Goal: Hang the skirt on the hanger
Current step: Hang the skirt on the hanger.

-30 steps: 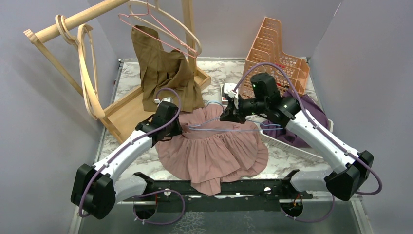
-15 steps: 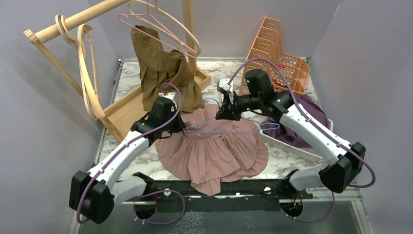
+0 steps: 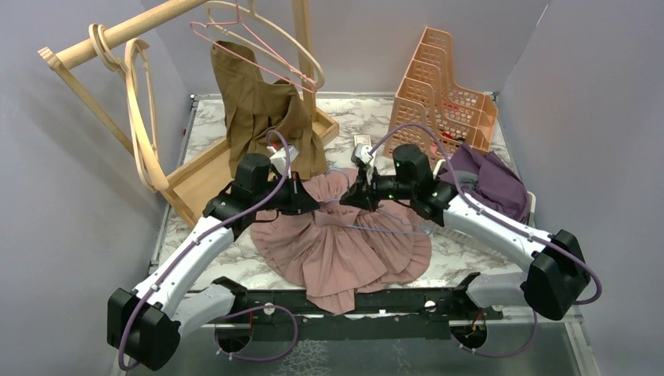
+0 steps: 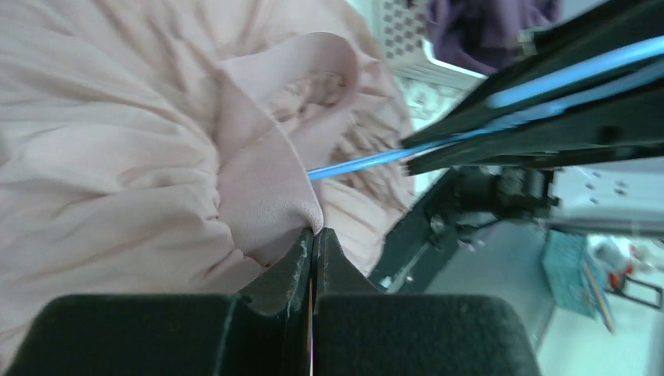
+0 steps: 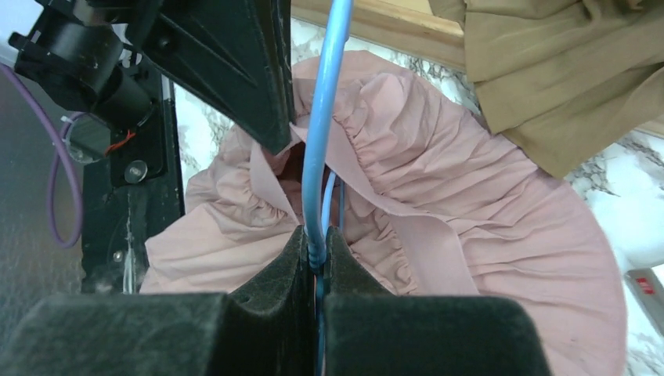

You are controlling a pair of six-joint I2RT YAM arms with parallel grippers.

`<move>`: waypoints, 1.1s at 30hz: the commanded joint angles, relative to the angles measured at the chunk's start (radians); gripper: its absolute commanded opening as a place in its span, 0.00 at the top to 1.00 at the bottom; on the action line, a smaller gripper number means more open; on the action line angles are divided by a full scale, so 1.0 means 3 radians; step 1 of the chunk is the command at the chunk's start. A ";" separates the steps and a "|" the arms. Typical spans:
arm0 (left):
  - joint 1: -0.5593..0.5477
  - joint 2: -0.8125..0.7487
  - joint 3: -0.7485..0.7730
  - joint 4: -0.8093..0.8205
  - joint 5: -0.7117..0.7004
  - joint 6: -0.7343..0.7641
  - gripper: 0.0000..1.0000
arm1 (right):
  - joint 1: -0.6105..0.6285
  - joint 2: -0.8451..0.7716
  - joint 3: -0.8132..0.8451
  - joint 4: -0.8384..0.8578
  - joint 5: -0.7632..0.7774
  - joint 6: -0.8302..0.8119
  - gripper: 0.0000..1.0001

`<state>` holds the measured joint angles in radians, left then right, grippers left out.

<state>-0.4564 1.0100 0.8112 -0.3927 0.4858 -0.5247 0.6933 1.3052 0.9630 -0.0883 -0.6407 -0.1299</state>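
Note:
The pink pleated skirt (image 3: pixel 344 251) lies spread on the marble table in front of both arms. My left gripper (image 3: pixel 308 199) is at the skirt's waist, and the left wrist view shows it (image 4: pixel 313 233) shut on a fold of the waistband (image 4: pixel 266 188). My right gripper (image 5: pixel 315 239) is shut on the thin blue wire hanger (image 5: pixel 325 102). The hanger runs over the waist opening of the skirt (image 5: pixel 485 211), right beside the left gripper's finger (image 5: pixel 235 63). From above, the right gripper (image 3: pixel 354 196) faces the left one across the waist.
A wooden rack (image 3: pixel 117 35) with wooden hangers and a pink wire hanger (image 3: pixel 258 47) stands at the back left, with a brown garment (image 3: pixel 262 117) hanging on it. An orange file rack (image 3: pixel 442 78) is at the back right. Purple cloth (image 3: pixel 485 180) fills a white basket.
The left gripper has shut on the skirt's waistband and shifted right. The right arm has carried the hanger down and left, close to the waist.

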 commanded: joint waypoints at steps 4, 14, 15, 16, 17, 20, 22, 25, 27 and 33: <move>0.0008 -0.0137 -0.0436 0.1097 0.0956 -0.0403 1.00 | 0.0138 -0.0197 -0.0697 0.1914 0.0261 0.0471 0.99; 0.0013 -0.0555 -0.0213 0.0479 -0.0141 0.1314 0.40 | 0.0148 -0.0235 -0.1209 0.2784 0.0203 0.0578 0.99; 0.0013 -0.0617 -0.0205 0.0445 -0.0179 0.1632 0.39 | 0.0148 -0.0230 -0.1237 0.2858 0.0192 0.0581 0.99; 0.0013 -0.0684 -0.0204 0.0398 -0.0231 0.1903 0.39 | 0.0148 -0.0222 -0.1256 0.2893 0.0175 0.0585 0.99; 0.0013 -0.0760 -0.0210 0.0378 -0.0300 0.2159 0.39 | 0.0146 -0.0213 -0.1268 0.2916 0.0164 0.0593 0.99; 0.0013 -0.0890 -0.0254 0.0274 -0.0425 0.2842 0.39 | 0.0148 -0.0172 -0.1264 0.2942 0.0119 0.0599 0.99; 0.0012 -0.0811 -0.0223 0.0058 -0.0440 0.3323 0.40 | 0.0148 -0.0151 -0.1267 0.2960 0.0103 0.0604 0.99; 0.0013 -0.0625 -0.0213 -0.0305 -0.0345 0.4065 0.40 | 0.0148 -0.0143 -0.1275 0.2949 0.0086 0.0590 0.99; 0.0013 -0.0500 -0.0228 -0.0349 -0.0394 0.4297 0.41 | 0.0148 -0.0143 -0.1268 0.2932 0.0072 0.0577 0.99; 0.0013 -0.0166 -0.0262 0.0034 -0.0147 0.4455 0.46 | 0.0148 -0.0151 -0.1282 0.2917 0.0018 0.0560 0.99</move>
<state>-0.4553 0.9234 0.7326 -0.4461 0.3912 0.6834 0.7322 1.2640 0.5827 0.7158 -0.6018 0.0452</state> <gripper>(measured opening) 0.568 0.056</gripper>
